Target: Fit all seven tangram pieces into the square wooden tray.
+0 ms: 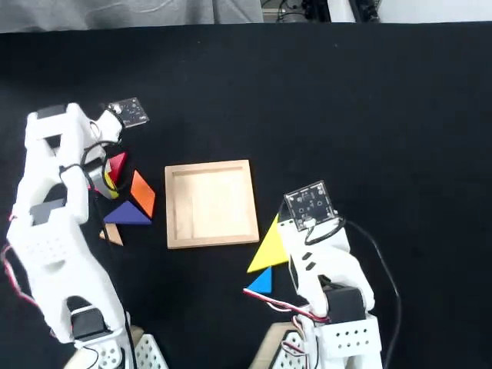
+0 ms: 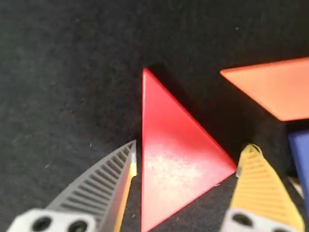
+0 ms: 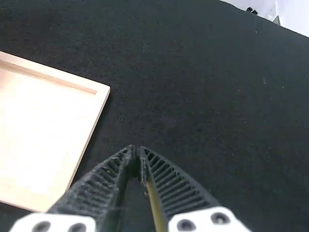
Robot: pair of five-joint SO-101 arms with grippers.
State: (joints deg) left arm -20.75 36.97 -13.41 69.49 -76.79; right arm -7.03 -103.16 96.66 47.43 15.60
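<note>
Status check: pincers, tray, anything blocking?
Left pincer open, straddling red triangle. Right pincer shut, empty, beside tray. Tray holds no pieces. Orange piece close by, not blocking.

You see a tray (image 1: 209, 165) of pale, bare, matt wood on a table (image 1: 346, 100) covered in black, lint-flecked matt cloth. The red triangle (image 2: 174, 159) looks smooth, with a faint sheen. Your left tool (image 2: 190, 146) and right tool (image 3: 137, 151) have ribbed plastic fingers.
</note>
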